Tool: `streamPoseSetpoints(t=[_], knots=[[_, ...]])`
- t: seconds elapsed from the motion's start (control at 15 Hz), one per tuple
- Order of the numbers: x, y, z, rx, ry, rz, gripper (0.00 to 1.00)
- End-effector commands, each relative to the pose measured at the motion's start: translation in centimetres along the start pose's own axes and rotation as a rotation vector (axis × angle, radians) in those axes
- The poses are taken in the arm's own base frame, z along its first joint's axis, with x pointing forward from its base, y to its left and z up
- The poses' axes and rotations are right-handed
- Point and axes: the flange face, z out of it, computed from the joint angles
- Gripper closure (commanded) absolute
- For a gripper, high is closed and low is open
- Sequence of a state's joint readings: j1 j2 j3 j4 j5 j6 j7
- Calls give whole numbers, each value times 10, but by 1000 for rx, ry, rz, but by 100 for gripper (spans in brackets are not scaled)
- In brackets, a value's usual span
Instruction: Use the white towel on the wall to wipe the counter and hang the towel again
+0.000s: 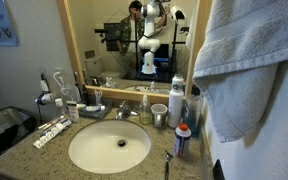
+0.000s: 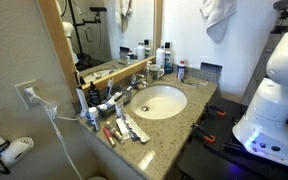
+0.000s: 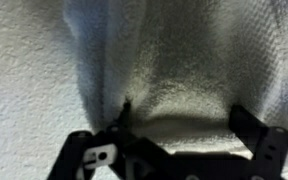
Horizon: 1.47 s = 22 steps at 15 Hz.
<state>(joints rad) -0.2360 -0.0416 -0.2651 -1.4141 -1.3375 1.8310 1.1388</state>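
Note:
The white towel (image 1: pixel 246 55) hangs bunched on the wall (image 2: pixel 184 30) above the right end of the counter (image 1: pixel 39 152); it also shows in an exterior view (image 2: pixel 217 15). In the wrist view the towel (image 3: pixel 174 55) fills the frame, with the textured wall (image 3: pixel 24 80) to its left. My gripper (image 3: pixel 184 125) is open, its two dark fingers spread wide with the towel's lower fold between them, very close to or touching the cloth. The gripper itself does not show in either exterior view. The speckled granite counter (image 2: pixel 199 95) holds an oval white sink (image 2: pixel 159 101).
Bottles, a cup and toiletries crowd the counter behind and beside the sink (image 1: pixel 109 147), near the chrome faucet (image 1: pixel 124 113). A wood-framed mirror (image 1: pixel 74 50) stands behind. Toothpaste tubes (image 2: pixel 134 128) lie at the counter's end. The robot's white base (image 2: pixel 274 110) stands beside the vanity.

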Motion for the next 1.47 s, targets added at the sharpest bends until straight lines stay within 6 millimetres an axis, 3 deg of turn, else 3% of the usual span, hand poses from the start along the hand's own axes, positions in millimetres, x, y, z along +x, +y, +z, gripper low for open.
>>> streamPoseSetpoints(t=[0.0,0.33,1.4], knots=[[-7,-9,10,-21,-38,-34,0],[-23,-19,11,-19,-70,-56,0],[-66,-21,7,105,-294,-197,0]])
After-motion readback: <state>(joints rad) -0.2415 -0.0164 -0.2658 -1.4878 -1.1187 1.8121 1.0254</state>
